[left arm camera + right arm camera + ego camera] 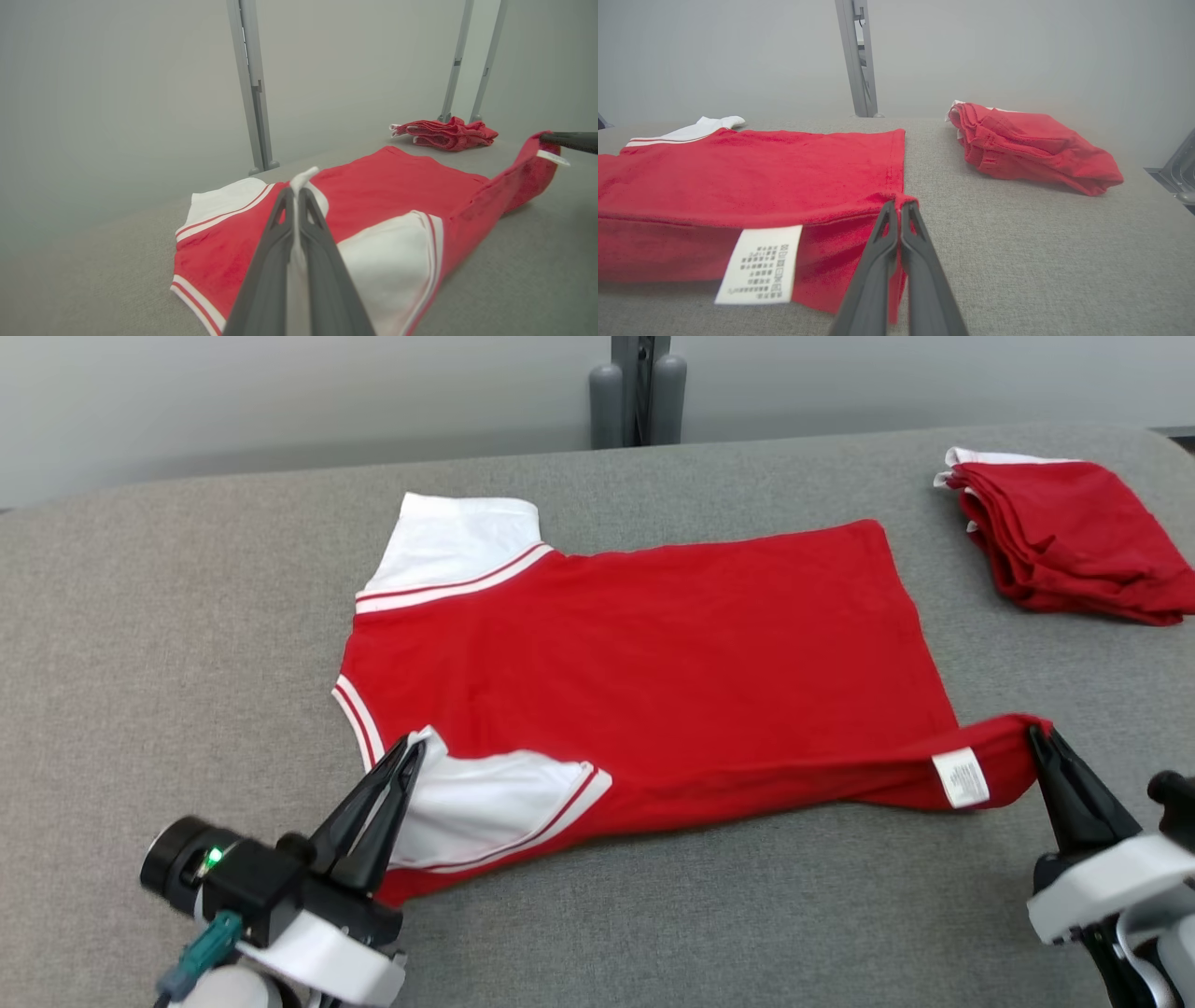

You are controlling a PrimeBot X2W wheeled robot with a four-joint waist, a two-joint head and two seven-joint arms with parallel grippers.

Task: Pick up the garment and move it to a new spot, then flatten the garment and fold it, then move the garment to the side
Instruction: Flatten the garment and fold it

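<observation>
I am looking down at the grey table [140,663], and the red shirt [653,653] is lying across the middle of it. Most of it is lying flat. The neck end is pointing to the robot's left and the bottom end is pointing to its right. The far white sleeve [457,546] is resting flat on the table.

The left gripper [411,747] is reaching in from the lower left. Its two dark fingers are pressed together and are pinching the edge of the near white sleeve [485,798]. In the left wrist view I am seeing a thin strip of white cloth squeezed between those fingers [322,233].

The right gripper [1038,735] is coming in from the lower right. Its fingers are also pressed together, and they are pinching the near bottom corner of the shirt. That corner is sitting a little above the table. The near edge of the shirt is stretching between the two grippers.

A white label [960,777] is hanging from the shirt just beside the right gripper. In the right wrist view it is showing small dark print that I cannot read.

A pile of folded red clothes [1074,537] is sitting at the far right of the table, well apart from the shirt. A grey post [639,392] is standing behind the table
</observation>
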